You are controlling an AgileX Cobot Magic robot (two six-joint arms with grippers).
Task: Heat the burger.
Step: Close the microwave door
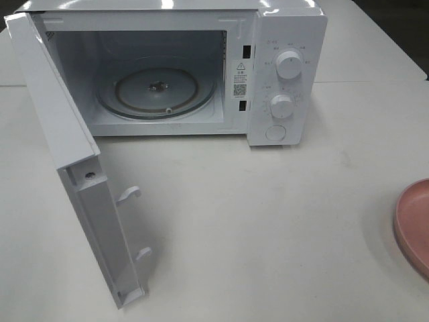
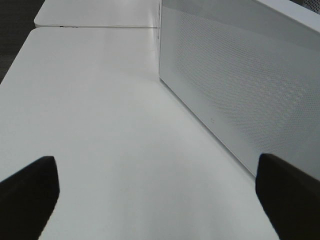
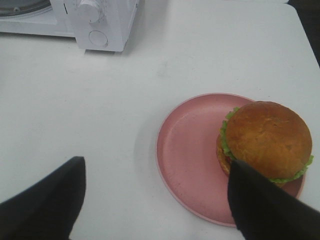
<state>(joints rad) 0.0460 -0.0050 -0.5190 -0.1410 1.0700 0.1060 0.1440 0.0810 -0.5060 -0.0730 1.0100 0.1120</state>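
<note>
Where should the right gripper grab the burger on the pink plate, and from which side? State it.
Grip the burger across the bun's rounded sides, coming down from above. It sits upright near the edge of the plate, so a low sideways approach would likely hit the rim. The right gripper is open and looks wide enough to straddle it.
</note>
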